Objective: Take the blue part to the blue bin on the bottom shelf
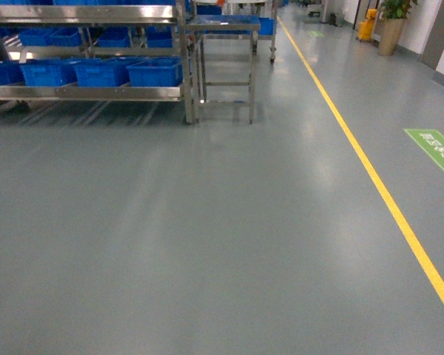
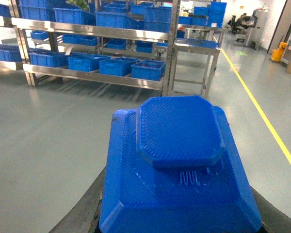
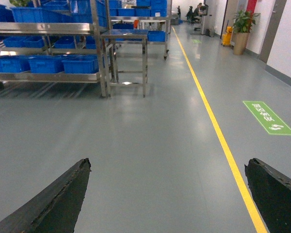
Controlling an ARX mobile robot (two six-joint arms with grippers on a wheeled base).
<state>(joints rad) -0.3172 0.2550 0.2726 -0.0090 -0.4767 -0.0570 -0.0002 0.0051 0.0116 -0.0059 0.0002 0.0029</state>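
Left wrist view: your left tool [image 2: 177, 228] clamps the blue part [image 2: 177, 165]; no readable writing. Bottom shelf [image 2: 94, 77] lies far ahead. Right tool [image 3: 167, 194] gapes wide.

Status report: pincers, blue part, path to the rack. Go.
Left pincer shut on blue part. Right pincer open, empty. Blue bins on bottom shelf, far ahead left. Open floor between.
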